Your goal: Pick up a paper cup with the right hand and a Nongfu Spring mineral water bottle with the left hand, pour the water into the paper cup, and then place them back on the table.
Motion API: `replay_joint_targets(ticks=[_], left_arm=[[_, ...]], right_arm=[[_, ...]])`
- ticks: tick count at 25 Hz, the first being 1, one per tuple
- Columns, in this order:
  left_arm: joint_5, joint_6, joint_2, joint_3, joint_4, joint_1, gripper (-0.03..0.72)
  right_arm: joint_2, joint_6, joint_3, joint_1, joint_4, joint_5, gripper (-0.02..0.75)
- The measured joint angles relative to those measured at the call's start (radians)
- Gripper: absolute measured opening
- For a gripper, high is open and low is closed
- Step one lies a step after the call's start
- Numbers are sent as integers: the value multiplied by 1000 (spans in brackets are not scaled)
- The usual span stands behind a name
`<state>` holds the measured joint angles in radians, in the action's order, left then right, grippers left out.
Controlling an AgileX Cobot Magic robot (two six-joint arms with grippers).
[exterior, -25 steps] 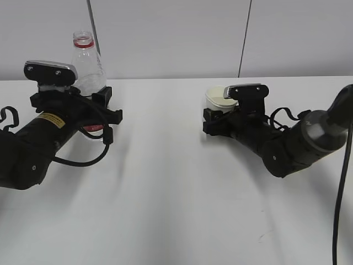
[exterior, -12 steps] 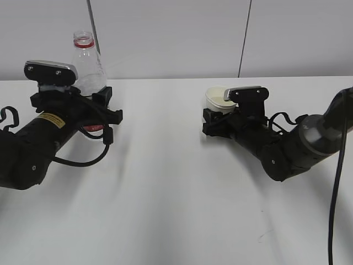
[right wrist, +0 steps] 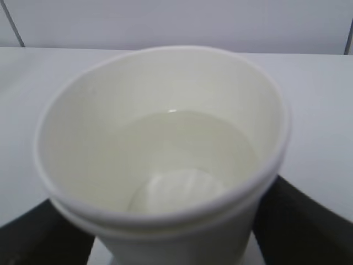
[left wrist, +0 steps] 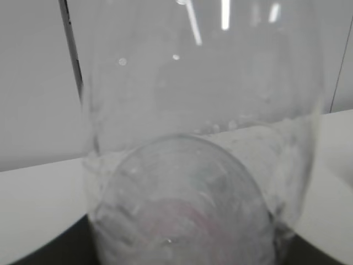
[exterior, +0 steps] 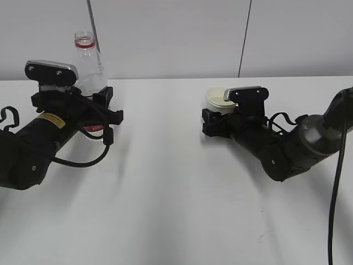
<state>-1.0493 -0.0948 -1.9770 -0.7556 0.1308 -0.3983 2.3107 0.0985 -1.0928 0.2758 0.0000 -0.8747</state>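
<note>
Paper cup [right wrist: 165,165] holds water [right wrist: 187,149]; bottle [exterior: 88,63] looks empty.

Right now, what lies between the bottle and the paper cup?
Only bare table between the bottle and the paper cup, per the exterior view.

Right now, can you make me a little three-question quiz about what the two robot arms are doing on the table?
1. True or false: the paper cup is empty.
2. Which arm's tool is at the Nongfu Spring mineral water bottle? A) left B) right
3. Fill in: the bottle stands upright with no ____ on its neck.

Key: 1. False, the right wrist view shows water in it. 2. A, the left tool is around the bottle's lower part; the right tool is at the cup. 3. cap.
</note>
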Motion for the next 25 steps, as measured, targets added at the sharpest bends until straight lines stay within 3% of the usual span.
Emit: replay_joint_targets(ticks=[5, 25], left_arm=[[0, 0, 0, 0, -12, 0, 346], [0, 0, 0, -1, -12, 0, 346]], right_arm=[[0, 0, 0, 0, 0, -9, 619], [-25, -2, 60, 0, 0, -19, 610]])
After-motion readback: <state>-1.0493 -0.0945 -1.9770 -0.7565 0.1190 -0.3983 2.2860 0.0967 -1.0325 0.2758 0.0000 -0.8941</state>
